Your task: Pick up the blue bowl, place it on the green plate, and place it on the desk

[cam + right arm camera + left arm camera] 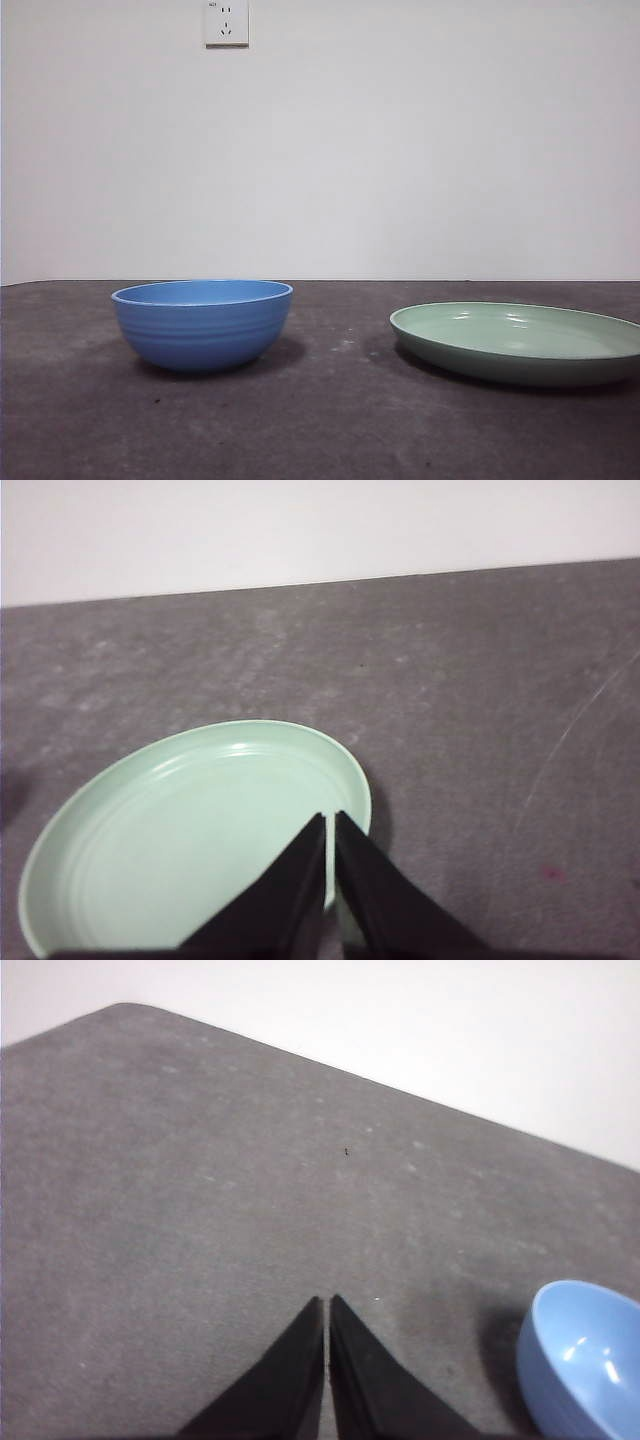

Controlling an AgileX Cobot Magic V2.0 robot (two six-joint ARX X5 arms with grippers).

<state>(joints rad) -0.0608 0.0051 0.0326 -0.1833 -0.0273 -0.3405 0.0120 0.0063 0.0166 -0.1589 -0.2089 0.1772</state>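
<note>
On the desk (340, 420) you see the blue bowl (202, 322), deep, glossy and faintly ridged, standing upright and well apart from the wide, shallow green plate (520, 342). Your left gripper (328, 1302) hangs near the bowl, your right gripper (330, 817) short of the plate, both with jaws together

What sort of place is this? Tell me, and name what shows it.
Probably a plain indoor test bench, not a kitchen: a bare grey desk against a blank white wall with a power socket, and only a bowl and a plate set apart on it.
</note>
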